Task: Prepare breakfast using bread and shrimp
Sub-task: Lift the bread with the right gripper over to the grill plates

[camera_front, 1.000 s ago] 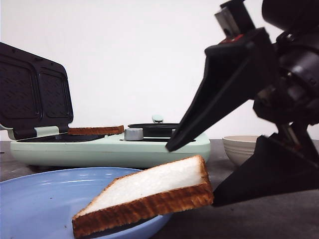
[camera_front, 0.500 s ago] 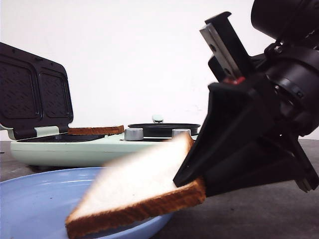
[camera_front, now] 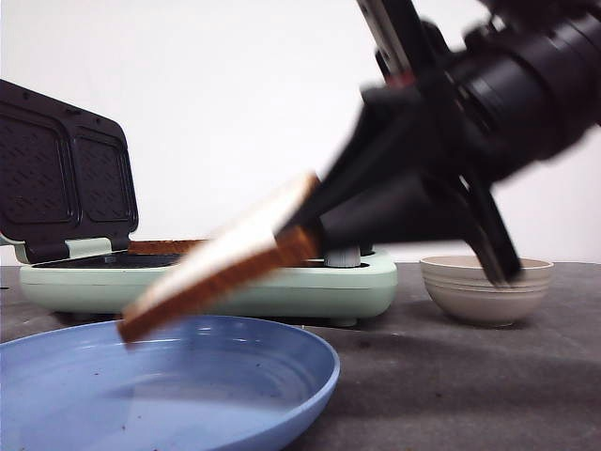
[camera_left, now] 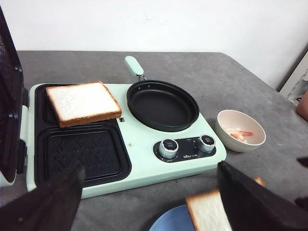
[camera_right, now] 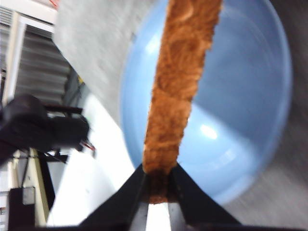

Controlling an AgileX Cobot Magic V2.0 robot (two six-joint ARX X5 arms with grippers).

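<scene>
My right pincer (camera_right: 158,190) is pinching the bread slice (camera_front: 221,265) by its crust edge above the blue plate (camera_front: 282,395); it's light and floppy, so I'm gripping gently.

bread slice one (camera_front: 221,263): pinched by one corner in my right hand (camera_front: 299,237), tilted, low end hanging over the blue plate (camera_front: 282,395)
bread slice two (camera_left: 83,102): lying flat on the sandwich maker's far grill plate (camera_left: 48,103)
shrimp (camera_left: 239,134): orange-red bits down in the beige bowl (camera_left: 221,132)
</scene>
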